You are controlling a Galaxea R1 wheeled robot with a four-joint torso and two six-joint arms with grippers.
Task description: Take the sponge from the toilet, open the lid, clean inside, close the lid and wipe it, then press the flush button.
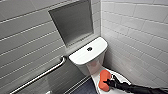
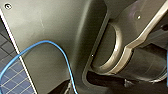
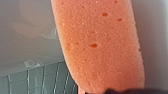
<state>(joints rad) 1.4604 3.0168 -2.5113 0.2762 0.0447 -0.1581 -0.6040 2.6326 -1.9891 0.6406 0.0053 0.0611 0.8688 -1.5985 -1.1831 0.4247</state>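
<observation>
Right claw (image 1: 109, 83): comes in low from my right side, sitting at the middle of the sponge (image 1: 104, 78). The jaws look closed down to the sponge's thickness and gripping it there. The contact itself is dark and small in the head view, so this is a judgement. In the right wrist view the sponge runs lengthwise away from the claw, porous orange face toward the camera. Gripping the middle leaves an end free on each side as a wiping surface.

Sponge position: over the closed lid (image 1: 121, 79), at its tank end. I cannot tell whether it rests on the lid or hangs just above it.

Lid: down, flat over the bowl. Opening not yet done.

Beyond it is the tank top (image 1: 80, 56), with the flush button (image 1: 89, 49) at its centre, well apart from the claw and untouched.

A grab bar (image 1: 40, 76) runs along the tiled wall on the left. A recessed niche (image 1: 72, 22) sits behind the tank.

Step in hand, as I judge it: pickup.
</observation>
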